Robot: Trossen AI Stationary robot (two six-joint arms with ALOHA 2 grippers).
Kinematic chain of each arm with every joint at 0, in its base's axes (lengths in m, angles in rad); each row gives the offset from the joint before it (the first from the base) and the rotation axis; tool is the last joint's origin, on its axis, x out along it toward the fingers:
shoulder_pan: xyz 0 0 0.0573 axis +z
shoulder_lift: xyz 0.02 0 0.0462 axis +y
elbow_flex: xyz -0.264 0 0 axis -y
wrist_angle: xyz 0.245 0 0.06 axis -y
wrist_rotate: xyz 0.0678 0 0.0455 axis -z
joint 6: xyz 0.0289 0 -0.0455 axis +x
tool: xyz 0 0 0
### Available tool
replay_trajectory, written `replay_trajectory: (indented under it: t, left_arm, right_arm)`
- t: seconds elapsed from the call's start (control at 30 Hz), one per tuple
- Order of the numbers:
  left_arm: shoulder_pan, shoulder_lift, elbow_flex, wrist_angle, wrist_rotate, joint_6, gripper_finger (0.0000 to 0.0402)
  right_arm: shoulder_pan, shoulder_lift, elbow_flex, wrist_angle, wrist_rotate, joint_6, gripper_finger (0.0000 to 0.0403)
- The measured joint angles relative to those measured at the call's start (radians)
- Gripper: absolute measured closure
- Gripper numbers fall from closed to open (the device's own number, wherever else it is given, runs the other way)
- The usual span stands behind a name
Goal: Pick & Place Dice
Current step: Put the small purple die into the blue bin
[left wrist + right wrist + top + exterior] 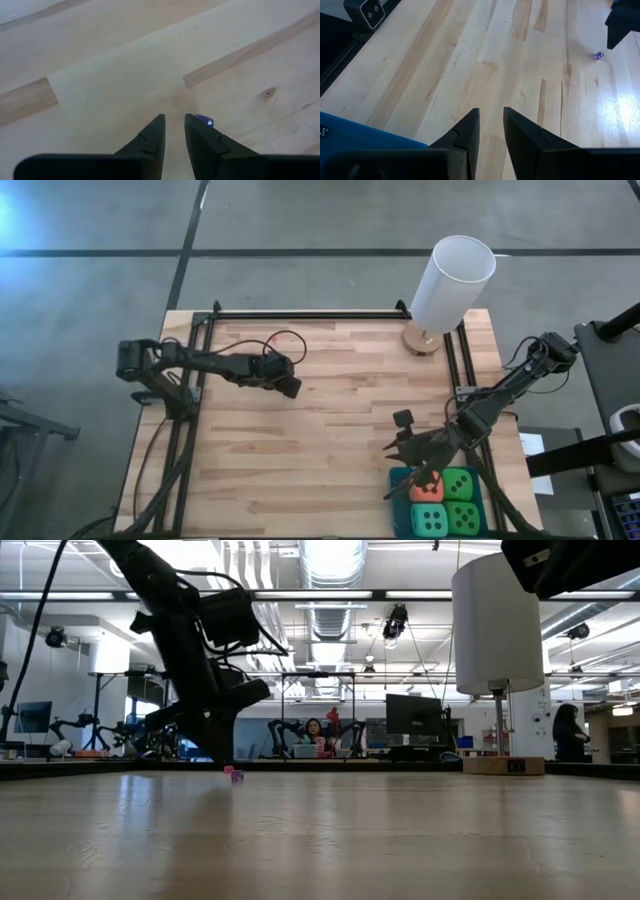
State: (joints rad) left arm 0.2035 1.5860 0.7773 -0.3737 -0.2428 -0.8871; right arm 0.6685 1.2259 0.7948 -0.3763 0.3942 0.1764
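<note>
Twice checked the count: found four soft-looking cubes with dark pips, all sitting two by two in a blue tray [398,476] at the near right corner of the pale wooden tabletop [340,440]. Logged the orange-red die [424,493] and a bright green die [459,483] in the row farther in. Logged the turquoise die [429,520] and the second bright green die [463,517] in the row at the tabletop's edge. Noted each die touching or just beside its neighbours.

Placed the right gripper [491,111] over the tray's inner edge, above the orange-red die in the high view. Saw its fingers [465,131] nearly together with a narrow gap, nothing between them. Cannot tell from above whether anything touches the die.

Placed the left gripper [173,119] low over the left-centre of the tabletop, well apart from the tray. Saw its fingers [150,137] likewise set a slim gap apart and holding nothing. Spotted a tiny purple object [205,120] on the wood just beside one fingertip; cannot tell whether touching.

Noted a tall white cylinder [452,283] on a round wooden base [421,340] at the far right edge. Saw a seated person [316,730] in the room beyond, low view.
</note>
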Motion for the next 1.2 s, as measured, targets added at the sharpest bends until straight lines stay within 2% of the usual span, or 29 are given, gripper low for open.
replay_trajectory:
  t: [0.3,0.93,1.2]
  left_arm:
    - [0.0,0.049,0.002,0.011,0.03,-0.002,0.0323]
    - [-0.006,0.055,0.003,0.059,0.046,-0.007,0.0323]
    - [-0.014,0.055,0.003,0.084,0.049,-0.007,0.0323]
  right_arm:
    - [0.001,0.0,0.0,0.01,0.0,-0.001,0.0335]
    - [0.0,0.0,0.0,0.016,0.0,-0.004,0.0314]
    - [0.0,0.0,0.0,0.016,0.0,-0.004,0.0326]
